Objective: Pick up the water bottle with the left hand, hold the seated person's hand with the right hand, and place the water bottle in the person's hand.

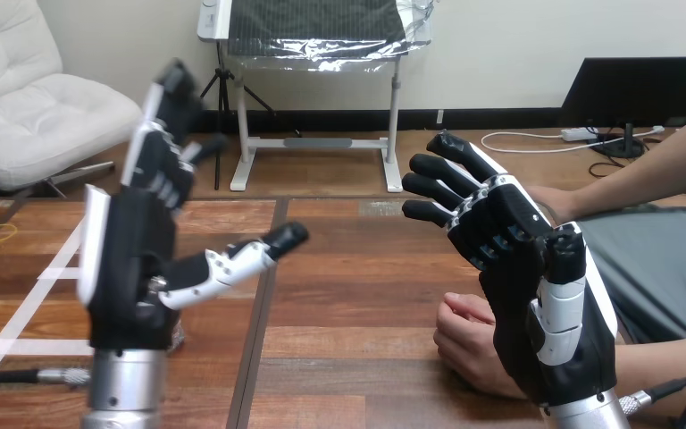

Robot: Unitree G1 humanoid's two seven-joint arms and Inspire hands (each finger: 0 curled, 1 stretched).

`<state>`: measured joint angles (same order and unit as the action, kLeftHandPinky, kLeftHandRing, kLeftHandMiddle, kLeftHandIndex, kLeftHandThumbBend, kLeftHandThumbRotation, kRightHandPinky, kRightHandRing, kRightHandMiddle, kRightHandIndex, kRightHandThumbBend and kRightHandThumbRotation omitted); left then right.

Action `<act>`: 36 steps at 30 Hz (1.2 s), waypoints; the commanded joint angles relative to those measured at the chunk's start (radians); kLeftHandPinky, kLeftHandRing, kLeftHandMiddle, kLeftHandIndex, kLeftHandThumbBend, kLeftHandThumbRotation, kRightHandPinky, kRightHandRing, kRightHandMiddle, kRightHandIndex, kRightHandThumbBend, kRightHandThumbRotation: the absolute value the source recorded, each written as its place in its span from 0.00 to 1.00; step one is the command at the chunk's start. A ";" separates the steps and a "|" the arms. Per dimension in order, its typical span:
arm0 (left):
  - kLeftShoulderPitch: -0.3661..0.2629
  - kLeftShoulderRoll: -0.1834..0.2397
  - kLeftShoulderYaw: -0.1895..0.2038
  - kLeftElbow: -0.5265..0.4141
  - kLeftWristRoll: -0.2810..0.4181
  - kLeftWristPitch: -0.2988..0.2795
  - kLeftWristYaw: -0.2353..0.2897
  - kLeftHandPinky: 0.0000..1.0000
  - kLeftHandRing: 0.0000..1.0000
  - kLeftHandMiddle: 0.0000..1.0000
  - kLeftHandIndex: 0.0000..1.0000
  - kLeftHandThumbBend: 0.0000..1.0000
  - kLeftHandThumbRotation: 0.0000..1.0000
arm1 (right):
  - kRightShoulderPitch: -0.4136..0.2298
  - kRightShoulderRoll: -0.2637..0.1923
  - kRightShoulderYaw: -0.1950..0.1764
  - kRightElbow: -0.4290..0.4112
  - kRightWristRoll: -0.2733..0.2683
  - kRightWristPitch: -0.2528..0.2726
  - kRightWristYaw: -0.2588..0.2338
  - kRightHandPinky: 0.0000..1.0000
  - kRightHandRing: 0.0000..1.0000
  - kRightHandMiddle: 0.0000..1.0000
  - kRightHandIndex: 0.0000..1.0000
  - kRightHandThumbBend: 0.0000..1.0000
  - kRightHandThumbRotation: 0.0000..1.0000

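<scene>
Hovering above the table [339, 295], the left hand [129, 259] and right hand [536, 295] are both spread and empty. The person's hand [464, 344] rests on the table just beyond the right hand (partly hidden); lowering gently alongside before curling seems best.

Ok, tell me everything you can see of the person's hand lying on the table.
The person's hand lies on the wooden table at the view's lower right, fingers loosely curled, with nothing seen in it. Its wrist side is hidden behind the right robot hand, raised in front with relaxed fingers; whether they touch cannot be told.
</scene>
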<state>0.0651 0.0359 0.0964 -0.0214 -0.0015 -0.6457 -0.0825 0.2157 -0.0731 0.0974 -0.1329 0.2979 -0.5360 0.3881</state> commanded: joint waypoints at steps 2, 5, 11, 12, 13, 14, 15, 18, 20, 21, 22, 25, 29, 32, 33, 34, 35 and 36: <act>-0.070 0.018 0.024 -0.053 0.024 -0.021 0.033 0.89 0.98 0.98 0.96 1.00 0.05 | -0.047 0.006 -0.010 -0.024 0.000 -0.003 -0.004 0.77 0.83 0.83 0.86 0.72 1.00; -0.073 0.027 0.033 -0.056 0.032 -0.019 0.047 0.92 0.99 0.98 0.96 1.00 0.05 | -0.045 0.006 -0.008 -0.025 0.000 -0.003 -0.003 0.77 0.83 0.83 0.86 0.71 1.00; -0.092 0.041 0.061 -0.037 0.052 -0.025 0.080 0.95 0.99 0.99 0.97 1.00 0.06 | -0.045 0.006 -0.008 -0.026 -0.001 0.000 -0.005 0.77 0.82 0.83 0.86 0.72 1.00; -0.095 0.044 0.064 -0.034 0.055 -0.026 0.084 0.95 0.99 0.99 0.97 1.00 0.07 | -0.045 0.006 -0.008 -0.027 -0.001 0.001 -0.005 0.77 0.82 0.83 0.86 0.72 1.00; -0.100 0.047 0.071 -0.025 0.055 -0.027 0.090 0.95 0.99 0.99 0.97 1.00 0.07 | -0.044 0.005 -0.007 -0.028 -0.001 0.003 -0.005 0.77 0.82 0.83 0.86 0.72 1.00; -0.104 0.049 0.074 -0.021 0.054 -0.026 0.095 0.95 0.99 0.99 0.97 1.00 0.07 | -0.044 0.005 -0.007 -0.029 -0.001 0.005 -0.006 0.77 0.82 0.83 0.86 0.72 1.00; -0.106 0.050 0.077 -0.017 0.054 -0.026 0.099 0.95 0.99 0.98 0.97 1.00 0.07 | -0.044 0.005 -0.007 -0.030 -0.001 0.006 -0.006 0.77 0.82 0.83 0.86 0.72 1.00; -0.111 0.055 0.091 -0.011 0.071 -0.020 0.120 0.95 0.98 0.98 0.96 1.00 0.07 | -0.040 0.003 -0.006 -0.035 0.002 0.011 -0.005 0.77 0.82 0.83 0.86 0.72 1.00; -0.117 0.060 0.101 -0.002 0.073 -0.011 0.129 0.95 0.98 0.98 0.96 1.00 0.09 | -0.041 0.002 -0.007 -0.034 0.000 0.008 -0.004 0.78 0.83 0.83 0.86 0.72 1.00; -0.118 0.062 0.103 0.000 0.074 -0.009 0.132 0.95 0.98 0.98 0.96 1.00 0.09 | -0.041 0.002 -0.008 -0.033 0.000 0.008 -0.004 0.78 0.83 0.83 0.86 0.72 1.00; -0.122 0.065 0.107 0.006 0.070 -0.005 0.135 0.94 0.98 0.98 0.96 1.00 0.10 | -0.041 0.002 -0.008 -0.034 0.000 0.008 -0.004 0.78 0.83 0.83 0.86 0.72 1.00; -0.128 0.071 0.113 0.016 0.059 0.004 0.140 0.95 0.99 0.98 0.97 1.00 0.11 | -0.042 0.001 -0.009 -0.034 0.001 0.009 -0.002 0.78 0.83 0.83 0.86 0.72 1.00; -0.133 0.074 0.123 0.024 0.058 0.025 0.151 0.97 1.00 0.99 0.97 1.00 0.13 | -0.043 0.000 -0.010 -0.033 0.002 0.009 0.000 0.78 0.83 0.83 0.86 0.72 1.00; -0.133 0.073 0.127 0.025 0.057 0.046 0.159 0.98 1.00 0.99 0.98 1.00 0.14 | -0.043 0.000 -0.011 -0.031 0.001 0.006 -0.001 0.78 0.83 0.83 0.86 0.72 1.00; -0.133 0.074 0.127 0.025 0.056 0.051 0.161 0.98 1.00 0.99 0.98 1.00 0.15 | -0.043 0.000 -0.011 -0.031 0.000 0.006 -0.001 0.78 0.83 0.83 0.86 0.72 1.00; -0.134 0.073 0.128 0.027 0.053 0.060 0.163 0.99 1.00 0.99 0.98 1.00 0.15 | -0.043 0.000 -0.011 -0.031 0.001 0.005 0.000 0.78 0.83 0.83 0.86 0.72 1.00; -0.134 0.073 0.128 0.029 0.051 0.066 0.166 0.99 1.00 0.99 0.98 1.00 0.15 | -0.044 0.000 -0.011 -0.031 0.001 0.005 0.000 0.78 0.83 0.83 0.86 0.72 1.00; -0.135 0.074 0.128 0.030 0.050 0.070 0.167 0.99 1.00 0.99 0.98 1.00 0.15 | -0.044 0.000 -0.011 -0.030 0.002 0.005 0.001 0.78 0.83 0.83 0.86 0.72 1.00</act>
<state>-0.0224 0.1011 0.2201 -0.0072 0.0504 -0.6029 0.0758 0.2157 -0.0740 0.0978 -0.1330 0.2979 -0.5247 0.3883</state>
